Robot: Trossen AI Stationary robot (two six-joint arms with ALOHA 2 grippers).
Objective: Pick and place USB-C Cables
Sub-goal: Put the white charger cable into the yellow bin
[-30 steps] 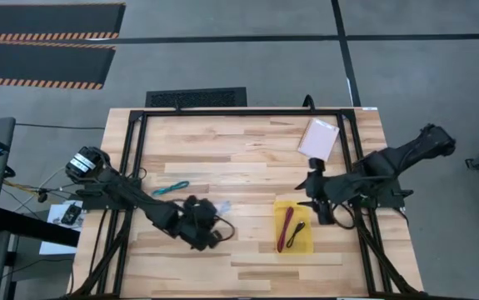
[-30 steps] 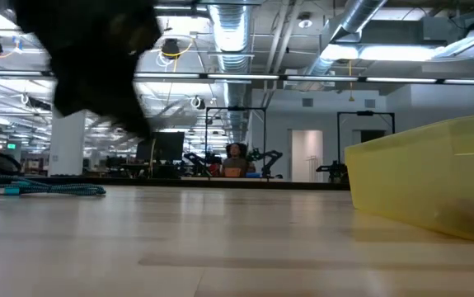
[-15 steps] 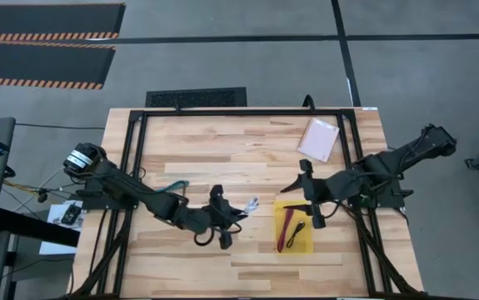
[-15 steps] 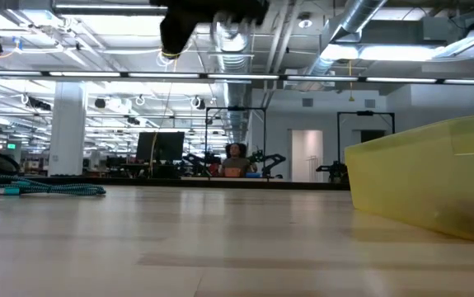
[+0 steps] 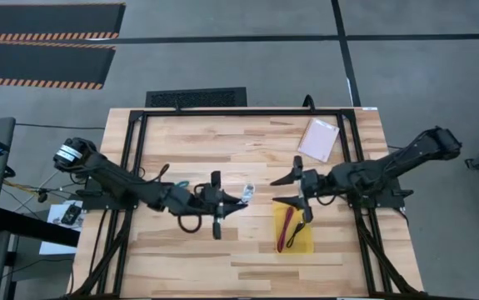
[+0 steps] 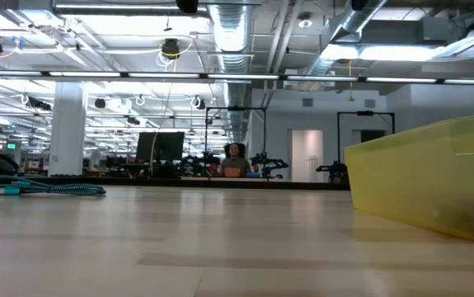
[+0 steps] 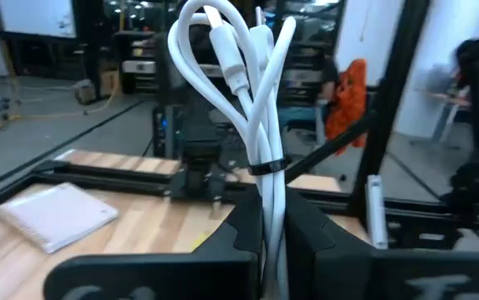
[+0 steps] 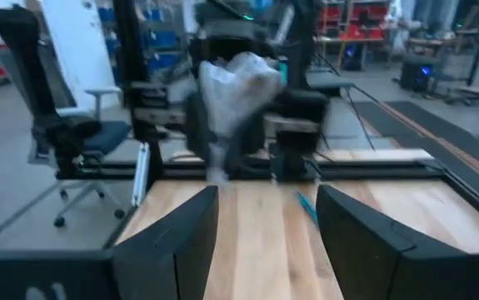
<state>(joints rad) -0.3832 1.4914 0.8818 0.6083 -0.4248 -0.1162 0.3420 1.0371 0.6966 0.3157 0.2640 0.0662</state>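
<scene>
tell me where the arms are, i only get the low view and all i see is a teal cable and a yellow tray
Observer: the left end effector is shut on the white cable, held up over the middle of the table.
Operator: and the right one
Observer: the right end effector is open, its jaws wide apart, pointing at the left one from just past the far end of the yellow tray.
Operator: whats in the tray, i only see its wall
Observer: a red cable and a black cable lie side by side in it.
</scene>
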